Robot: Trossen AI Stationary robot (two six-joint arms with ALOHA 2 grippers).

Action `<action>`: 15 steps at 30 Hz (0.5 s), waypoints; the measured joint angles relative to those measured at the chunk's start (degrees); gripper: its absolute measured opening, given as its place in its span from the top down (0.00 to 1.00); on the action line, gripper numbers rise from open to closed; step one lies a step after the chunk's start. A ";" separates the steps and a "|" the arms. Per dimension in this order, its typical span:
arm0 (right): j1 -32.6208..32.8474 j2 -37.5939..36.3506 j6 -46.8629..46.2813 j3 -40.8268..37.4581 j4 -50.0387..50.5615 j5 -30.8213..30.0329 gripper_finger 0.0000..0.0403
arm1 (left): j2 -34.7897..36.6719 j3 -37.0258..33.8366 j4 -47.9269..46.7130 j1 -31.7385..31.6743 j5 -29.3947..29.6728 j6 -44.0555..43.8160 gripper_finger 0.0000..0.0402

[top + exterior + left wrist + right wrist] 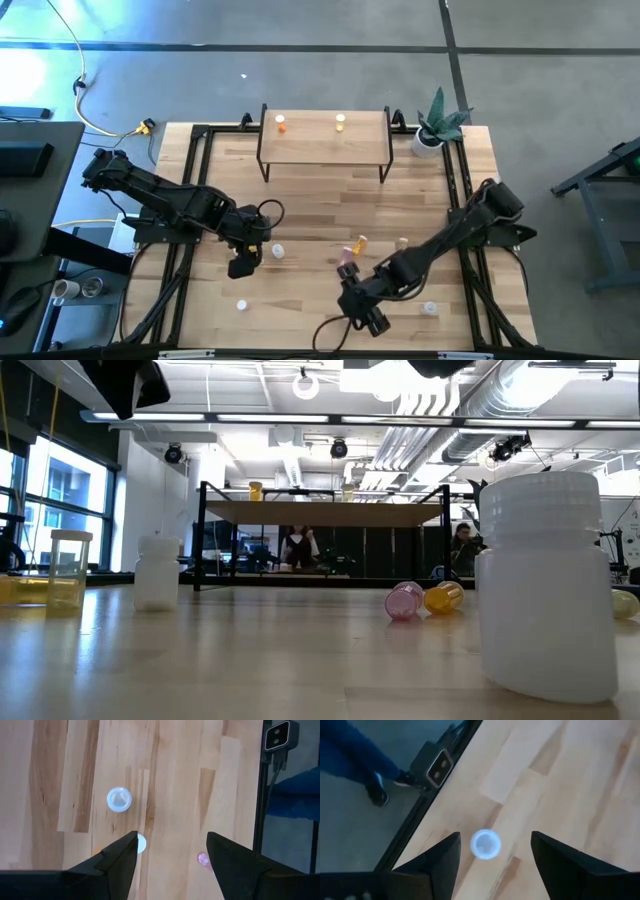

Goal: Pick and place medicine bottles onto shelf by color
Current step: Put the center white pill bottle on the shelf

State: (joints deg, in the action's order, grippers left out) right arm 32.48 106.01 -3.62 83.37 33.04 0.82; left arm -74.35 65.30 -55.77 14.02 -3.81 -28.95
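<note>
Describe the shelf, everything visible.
The shelf is a low rectangular light-wood board on thin black metal legs, standing level at the table's far edge, centred. Two small bottles stand upright on top: an orange one toward the left and a yellow one near the middle. Neither end effector is near it.

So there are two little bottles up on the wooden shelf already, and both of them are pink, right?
Not quite. Two bottles do stand on the shelf, but neither is pink: the high view shows an orange bottle near its left end and a yellow bottle further right. A pink bottle lies down on the table, near the right arm.
</note>
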 joint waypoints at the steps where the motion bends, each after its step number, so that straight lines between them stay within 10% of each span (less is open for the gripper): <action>1: 0.13 0.51 0.16 0.00 -0.20 0.30 0.42 | 0.00 0.00 0.00 0.00 0.00 -0.10 0.43; 15: 0.64 5.67 1.71 0.00 -1.49 0.31 0.42 | 0.00 0.00 0.07 0.00 0.03 -1.53 0.43</action>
State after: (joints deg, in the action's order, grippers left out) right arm 33.12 111.68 -1.91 83.37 31.55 1.13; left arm -74.35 65.30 -55.70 14.02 -3.79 -30.48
